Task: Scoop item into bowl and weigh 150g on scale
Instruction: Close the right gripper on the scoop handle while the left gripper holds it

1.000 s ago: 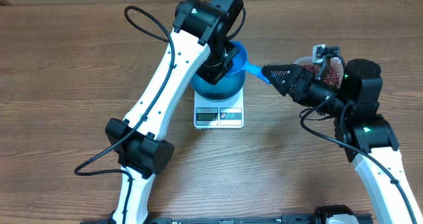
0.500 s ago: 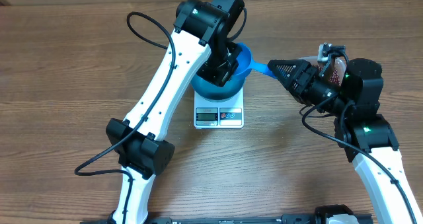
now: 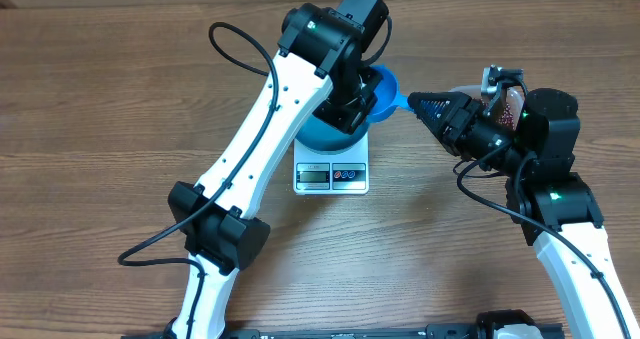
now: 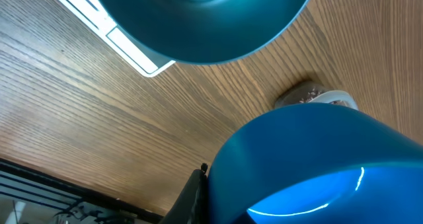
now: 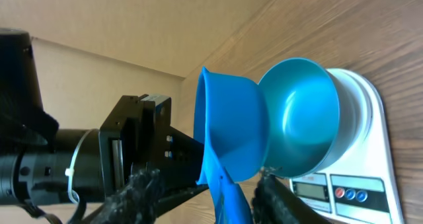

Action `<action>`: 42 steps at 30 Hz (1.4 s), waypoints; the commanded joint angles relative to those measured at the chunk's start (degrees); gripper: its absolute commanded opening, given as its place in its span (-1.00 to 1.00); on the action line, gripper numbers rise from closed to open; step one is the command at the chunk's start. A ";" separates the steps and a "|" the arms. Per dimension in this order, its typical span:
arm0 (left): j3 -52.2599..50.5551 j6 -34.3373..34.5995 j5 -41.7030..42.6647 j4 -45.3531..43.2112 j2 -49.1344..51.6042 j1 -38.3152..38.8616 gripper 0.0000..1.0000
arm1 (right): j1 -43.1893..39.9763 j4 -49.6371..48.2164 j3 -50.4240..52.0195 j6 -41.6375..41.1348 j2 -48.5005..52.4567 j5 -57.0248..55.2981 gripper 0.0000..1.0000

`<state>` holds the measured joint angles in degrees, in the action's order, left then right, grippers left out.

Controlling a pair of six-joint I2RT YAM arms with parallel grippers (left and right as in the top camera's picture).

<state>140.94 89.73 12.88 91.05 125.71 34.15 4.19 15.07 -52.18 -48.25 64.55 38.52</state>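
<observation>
The teal-blue bowl [image 3: 322, 136] stands on the white scale [image 3: 332, 175]. My left gripper [image 3: 360, 91] hangs over the bowl's right rim, shut on the cup of a small blue scoop [image 3: 384, 92]. In the left wrist view one dark finger [image 4: 193, 199] presses against the scoop [image 4: 310, 164]. The scoop's handle [image 3: 405, 103] points right, and its tip lies between the fingers of my right gripper [image 3: 420, 105]. In the right wrist view that gripper [image 5: 205, 182] is open, with gaps showing on both sides of the handle [image 5: 228, 194]. The beans [image 3: 506, 106] lie in a clear tub behind my right arm.
The tub of beans [image 4: 316, 96] sits on the wooden table right of the scale. The scale's display and buttons [image 5: 344, 192] face the table's front edge. My left arm [image 3: 270, 129] crosses the table diagonally left of the scale.
My left gripper has carried the scoop a little to the right. The right gripper's jaws have narrowed around the handle's tip.
</observation>
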 commanded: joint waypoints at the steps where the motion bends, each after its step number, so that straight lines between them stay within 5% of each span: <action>1: 1.29 1.20 0.11 -0.02 0.20 0.57 -0.92 | 0.26 -0.17 -1.46 0.07 -0.17 -0.35 -0.14; 27: 1.29 2.64 0.26 -0.61 0.20 2.32 -0.91 | 0.26 0.46 -1.46 0.26 -0.17 -1.42 -0.70; 42: 1.29 2.64 0.28 -0.26 0.20 3.04 -0.91 | 0.26 0.42 -1.46 0.22 -0.17 -2.10 -0.67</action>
<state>140.94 91.57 13.32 90.48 125.71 36.14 4.19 16.05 -52.18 -48.21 64.58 37.04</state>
